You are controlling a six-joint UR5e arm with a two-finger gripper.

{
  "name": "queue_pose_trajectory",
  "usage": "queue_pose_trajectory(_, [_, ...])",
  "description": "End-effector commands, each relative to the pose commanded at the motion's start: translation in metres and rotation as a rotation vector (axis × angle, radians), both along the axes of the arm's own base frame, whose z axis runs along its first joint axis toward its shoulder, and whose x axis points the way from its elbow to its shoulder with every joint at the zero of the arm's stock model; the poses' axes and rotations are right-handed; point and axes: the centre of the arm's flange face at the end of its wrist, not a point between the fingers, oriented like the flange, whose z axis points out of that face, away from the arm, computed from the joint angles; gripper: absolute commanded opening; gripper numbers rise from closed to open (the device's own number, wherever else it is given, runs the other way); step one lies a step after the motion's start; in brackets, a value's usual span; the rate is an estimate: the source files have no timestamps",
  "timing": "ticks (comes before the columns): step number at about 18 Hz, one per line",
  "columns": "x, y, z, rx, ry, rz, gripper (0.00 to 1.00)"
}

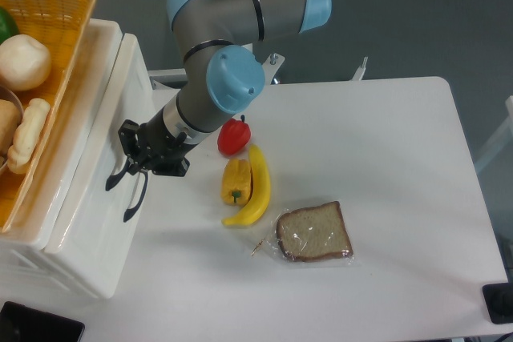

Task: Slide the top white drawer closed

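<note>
A white counter (385,166) is seen from above, with a white plastic cabinet (48,266) at its left edge. The cabinet's left part and the yellow woven basket (48,6) on top of it are cut off by the frame, so only part of each shows. The basket holds pale rounded items and something green at the very edge, too cropped to identify.

The top white drawer (100,158), large and glossy, sits in the upper part of the cabinet at the counter's left edge. Its long front face runs from the far side of the counter toward the near side and faces right, toward the middle of the counter. The drawer's inside is not visible; the front lies almost flush with the cabinet body. Whether a slight gap remains is hard to make out.

The grey and light blue robot arm (220,78) reaches down from the top. Its black pincer (128,162) is pressed against the drawer front at the dark curved handle (132,198). The fingers blend with the dark handle, so I cannot tell how far apart they stand.

Near the counter's middle lie a red pepper (233,137), partly hidden by the arm, a yellow pepper (236,182) touching a yellow banana (258,190), and a wrapped slice of brown bread (314,232).
</note>
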Motion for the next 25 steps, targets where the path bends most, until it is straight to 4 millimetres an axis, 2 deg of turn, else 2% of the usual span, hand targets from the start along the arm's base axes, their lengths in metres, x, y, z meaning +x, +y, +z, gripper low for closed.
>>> queue_pose_trajectory(2, [-0.001,0.0,-0.001,0.0,0.0,0.002,0.0])
queue_pose_trajectory(5, [-0.008,-0.002,0.002,0.008,0.008,0.007,0.09])
queue_pose_trajectory(7, [-0.029,-0.01,0.004,0.013,0.019,0.041,0.44])
queue_pose_trajectory(8, [-0.043,-0.016,0.004,0.015,0.028,0.062,0.68])
queue_pose_trajectory(9, [-0.055,-0.021,0.005,0.017,0.039,0.082,1.0])
queue_pose_trajectory(16, [-0.156,-0.068,0.012,0.081,0.17,0.242,1.0])
queue_pose_trajectory(19, [-0.2,-0.089,-0.008,0.026,0.278,0.234,1.0])
queue_pose_trajectory(23, [-0.24,-0.112,-0.031,-0.122,0.437,0.11,1.0])
queue_pose_trajectory(25, [-0.261,-0.128,-0.041,-0.14,0.45,0.095,1.0])
